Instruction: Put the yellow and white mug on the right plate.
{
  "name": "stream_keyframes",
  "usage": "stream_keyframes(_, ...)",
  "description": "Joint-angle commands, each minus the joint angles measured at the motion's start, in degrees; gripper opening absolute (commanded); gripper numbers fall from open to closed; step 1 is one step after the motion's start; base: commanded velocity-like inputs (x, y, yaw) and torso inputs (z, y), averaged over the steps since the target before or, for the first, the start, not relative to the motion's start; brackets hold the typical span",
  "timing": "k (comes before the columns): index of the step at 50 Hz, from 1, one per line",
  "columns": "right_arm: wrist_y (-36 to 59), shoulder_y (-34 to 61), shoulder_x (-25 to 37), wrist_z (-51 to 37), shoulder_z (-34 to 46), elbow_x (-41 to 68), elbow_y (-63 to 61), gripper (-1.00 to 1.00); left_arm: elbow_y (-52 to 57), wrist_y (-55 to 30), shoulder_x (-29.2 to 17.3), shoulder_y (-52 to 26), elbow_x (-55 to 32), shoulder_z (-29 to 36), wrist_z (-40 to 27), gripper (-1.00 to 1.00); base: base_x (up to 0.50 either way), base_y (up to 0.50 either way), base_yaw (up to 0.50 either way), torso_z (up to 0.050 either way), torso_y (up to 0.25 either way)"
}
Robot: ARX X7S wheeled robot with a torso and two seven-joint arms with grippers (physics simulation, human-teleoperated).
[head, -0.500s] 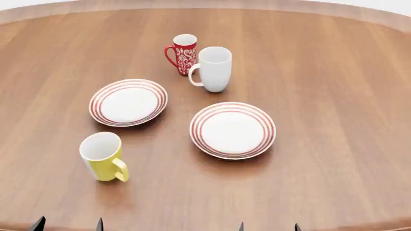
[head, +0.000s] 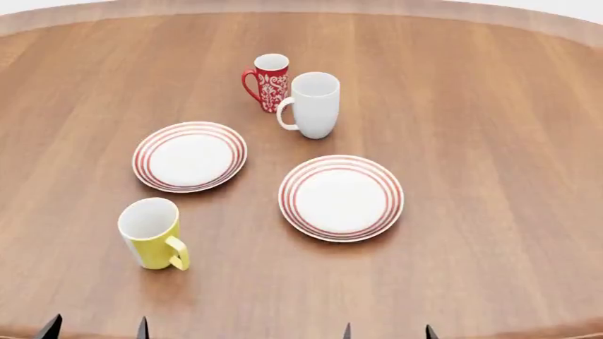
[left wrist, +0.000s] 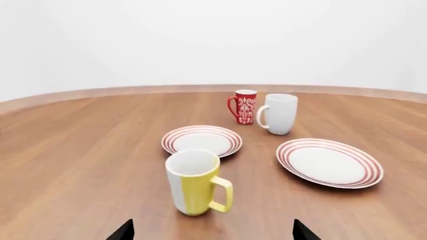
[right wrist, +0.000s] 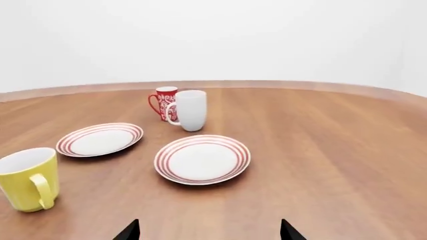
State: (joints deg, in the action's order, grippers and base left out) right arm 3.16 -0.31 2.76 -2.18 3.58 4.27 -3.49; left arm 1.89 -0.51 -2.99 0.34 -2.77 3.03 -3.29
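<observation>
Left claw (left wrist: 208,231) agape before upright yellow and white mug (left wrist: 195,182).

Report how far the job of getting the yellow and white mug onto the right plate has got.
Nothing is done yet. The yellow and white mug stands upright on the table, apart from the right plate, which is bare. Nothing is in hand: only the jaw tips of the left gripper and right gripper show at the near edge, spread and holding nothing. Still left: reach the mug, grip it, carry it over and set it on that plate.
</observation>
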Motion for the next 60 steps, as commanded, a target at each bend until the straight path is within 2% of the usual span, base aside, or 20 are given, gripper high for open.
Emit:
stream_keyframes(1, -0.10, -0.29, 1.22, 0.00, 1.13, 2.82, -1.28, 1.00, 0.04, -0.14, -1.12, -0.09, -1.37, 1.15, -1.08, 1.00, 0.00, 0.00, 0.00, 0.000, 0.000)
stream_keyframes(26, -2.67, -0.01, 3.06, -1.61, 3.87, 2.91, 0.37, 1.00, -0.39, 0.55, -3.04, -0.02, -2.32, 3.77, -2.35, 1.00, 0.00, 0.04, 0.00, 0.000, 0.000)
stream_keyframes(52, -2.85, 0.09, 4.45, -3.67, 5.59, 3.42, 0.06, 1.00, -1.52, 1.20, -4.31, -0.46, -3.30, 5.35, -3.86, 1.00, 0.00, 0.50, 0.00, 0.000, 0.000)
stream_keyframes(60, -1.70, 0.71, 4.76, -4.94, 6.14, 2.75, 0.57, 1.00, -1.56, 1.31, -4.68, -0.46, -3.51, 5.81, -4.21, 1.00, 0.00, 0.03, 0.00, 0.000, 0.000)
